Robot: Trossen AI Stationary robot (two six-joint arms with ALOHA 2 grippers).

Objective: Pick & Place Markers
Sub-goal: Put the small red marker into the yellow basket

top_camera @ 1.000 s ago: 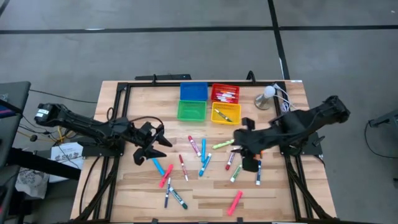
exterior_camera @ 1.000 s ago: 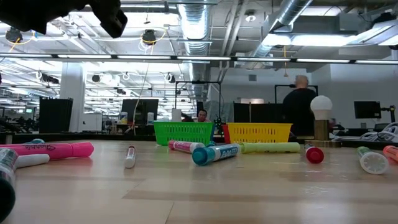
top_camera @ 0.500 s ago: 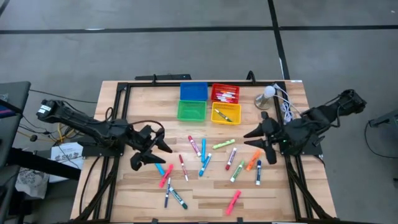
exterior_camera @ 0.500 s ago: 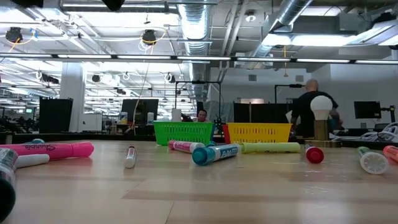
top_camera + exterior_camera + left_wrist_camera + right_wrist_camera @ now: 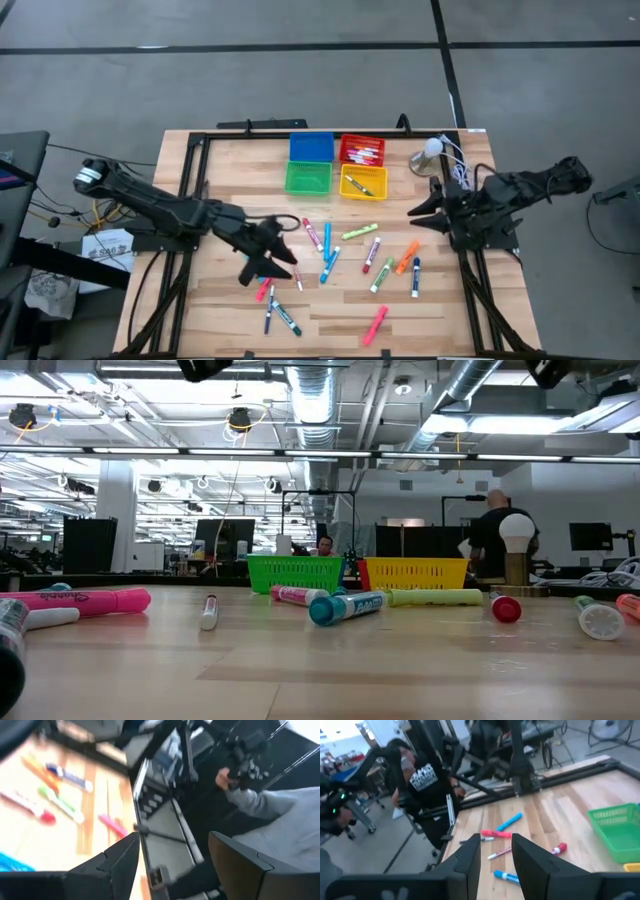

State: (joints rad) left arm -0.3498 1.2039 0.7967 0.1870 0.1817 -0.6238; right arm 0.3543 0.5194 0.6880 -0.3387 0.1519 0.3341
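Table: left gripper nearer markers (centre)

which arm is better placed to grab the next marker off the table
Probably the left. The left gripper is open and hangs over the loose markers near the table's left middle, while the right gripper sits back at the right edge, empty.
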